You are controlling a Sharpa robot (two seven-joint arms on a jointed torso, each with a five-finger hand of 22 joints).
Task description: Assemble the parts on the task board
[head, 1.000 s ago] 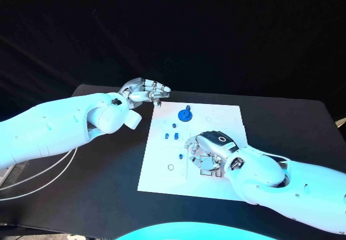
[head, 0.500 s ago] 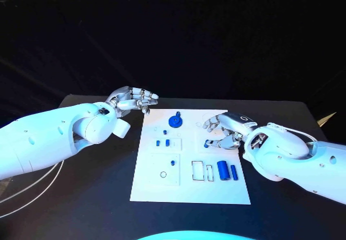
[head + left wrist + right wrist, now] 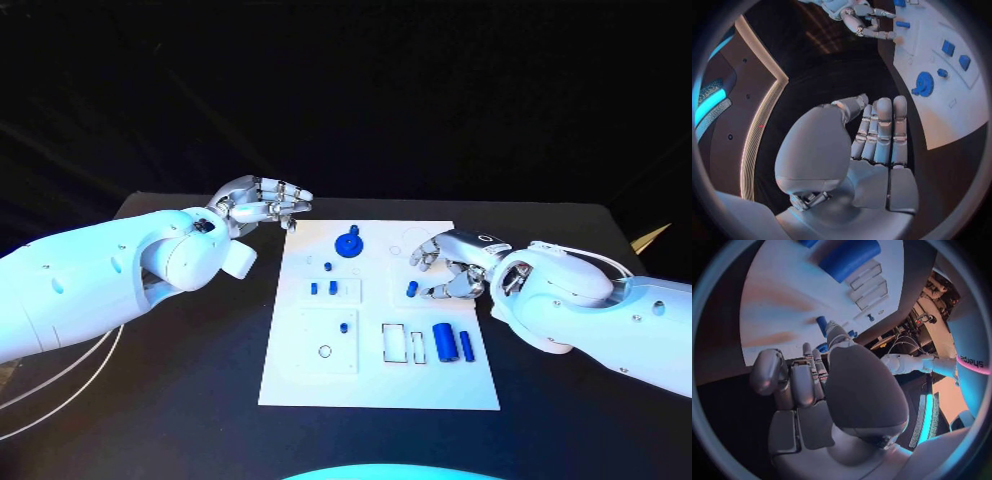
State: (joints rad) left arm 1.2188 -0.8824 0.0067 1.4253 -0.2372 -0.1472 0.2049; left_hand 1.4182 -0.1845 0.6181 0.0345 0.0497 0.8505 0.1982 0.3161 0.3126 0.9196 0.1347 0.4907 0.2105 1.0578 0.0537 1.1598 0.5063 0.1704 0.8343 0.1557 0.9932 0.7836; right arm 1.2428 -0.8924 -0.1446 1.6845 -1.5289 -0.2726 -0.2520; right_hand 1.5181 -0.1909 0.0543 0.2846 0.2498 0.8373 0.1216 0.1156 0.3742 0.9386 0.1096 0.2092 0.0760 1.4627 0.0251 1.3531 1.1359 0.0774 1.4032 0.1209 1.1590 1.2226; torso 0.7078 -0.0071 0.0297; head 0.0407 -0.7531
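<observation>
Fingers: right hand (image 3: 444, 266) part open above a small blue part (image 3: 411, 289) on the task board (image 3: 378, 375), holding nothing; left hand (image 3: 268, 204) curled in, holding nothing.
Left hand sits off the board's far-left corner, above the black worktop (image 3: 216, 400). Round blue part (image 3: 349, 241) stands near the board's far edge; two blue cylinders (image 3: 453, 343) lie near the right edge.

The left arm reaches in over the table's near-left part, its left hand (image 3: 268, 203) held by the board's far-left corner, fingers curled in toward the palm with nothing in them; the left wrist view (image 3: 873, 135) shows them folded side by side. The right arm crosses the table's right edge, and the right hand (image 3: 447, 264) hangs over the board's right edge, fingers part open above a small blue part (image 3: 411, 289)
</observation>
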